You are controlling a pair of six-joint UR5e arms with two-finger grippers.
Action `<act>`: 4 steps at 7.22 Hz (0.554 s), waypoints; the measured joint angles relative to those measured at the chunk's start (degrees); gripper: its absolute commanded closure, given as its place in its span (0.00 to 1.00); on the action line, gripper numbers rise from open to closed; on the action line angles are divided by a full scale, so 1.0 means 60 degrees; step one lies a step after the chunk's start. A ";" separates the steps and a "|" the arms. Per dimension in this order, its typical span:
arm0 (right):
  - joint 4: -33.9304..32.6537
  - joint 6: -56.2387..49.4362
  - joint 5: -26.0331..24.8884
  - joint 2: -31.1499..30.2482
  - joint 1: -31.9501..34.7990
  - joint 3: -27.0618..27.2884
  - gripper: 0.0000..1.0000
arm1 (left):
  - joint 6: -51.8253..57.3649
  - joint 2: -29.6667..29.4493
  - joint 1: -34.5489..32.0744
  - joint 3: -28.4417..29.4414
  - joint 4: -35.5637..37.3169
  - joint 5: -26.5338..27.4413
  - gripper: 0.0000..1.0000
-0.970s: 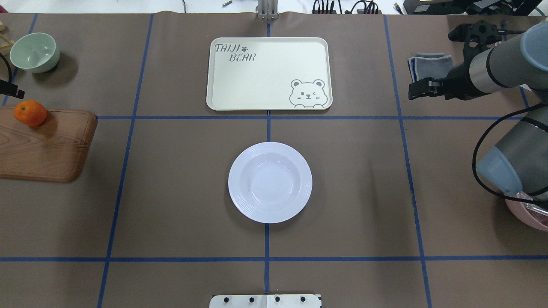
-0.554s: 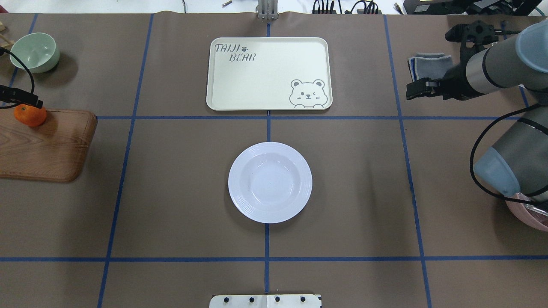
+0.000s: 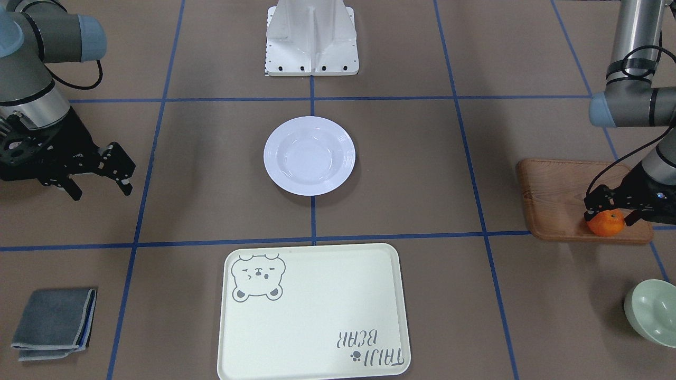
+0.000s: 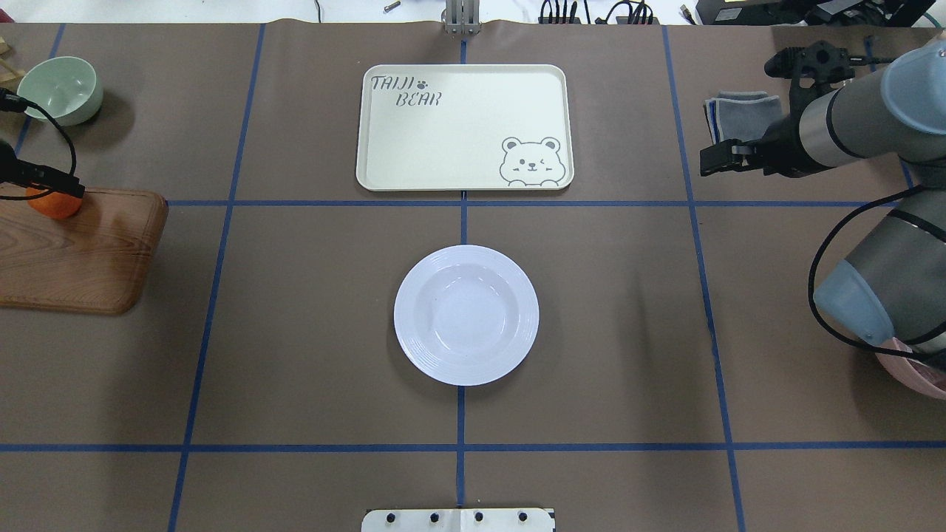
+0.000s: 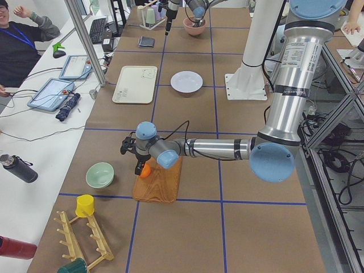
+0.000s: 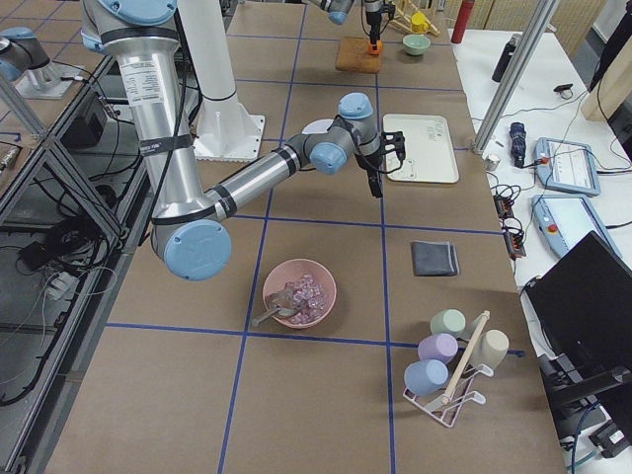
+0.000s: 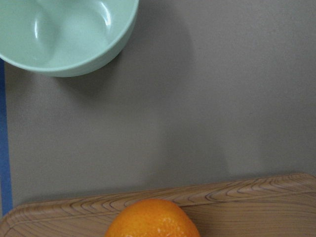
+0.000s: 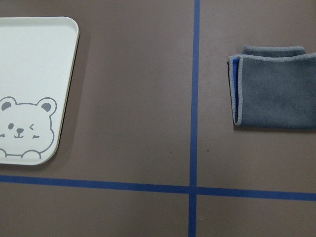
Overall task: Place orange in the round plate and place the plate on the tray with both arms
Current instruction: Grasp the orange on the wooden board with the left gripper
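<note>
- Nearest the robot, mid-surface (image 4: 295,332): round plate (image 4: 466,315), empty, set centrally for both arms' reach;
- Leftward, on wooden board (image 3: 554,200): orange (image 3: 606,222), unlifted; left pincer (image 3: 608,214) spread open, straddling it for pickup;
- Far right: right pincer (image 3: 100,191) open, empty;
- Farthest: tray (image 4: 458,140), bare; the plate's destination.

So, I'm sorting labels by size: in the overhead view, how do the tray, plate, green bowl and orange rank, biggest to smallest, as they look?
1. tray
2. plate
3. green bowl
4. orange, partly covered from above, yet plainly the smallest
</note>
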 measured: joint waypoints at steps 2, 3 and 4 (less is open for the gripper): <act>0.0000 0.0000 -0.0080 0.0017 -0.0051 -0.0028 0.00 | 0.0035 -0.0162 0.0012 0.0236 0.0019 0.0066 0.03; 0.0000 -0.0001 -0.0125 0.0011 -0.0061 -0.0042 0.00 | 0.0047 -0.0202 0.0024 0.0373 0.0014 0.0083 0.03; 0.0000 0.0000 -0.0164 -0.0001 -0.0074 -0.0051 0.00 | 0.0067 -0.0204 0.0030 0.0459 0.0004 0.0086 0.05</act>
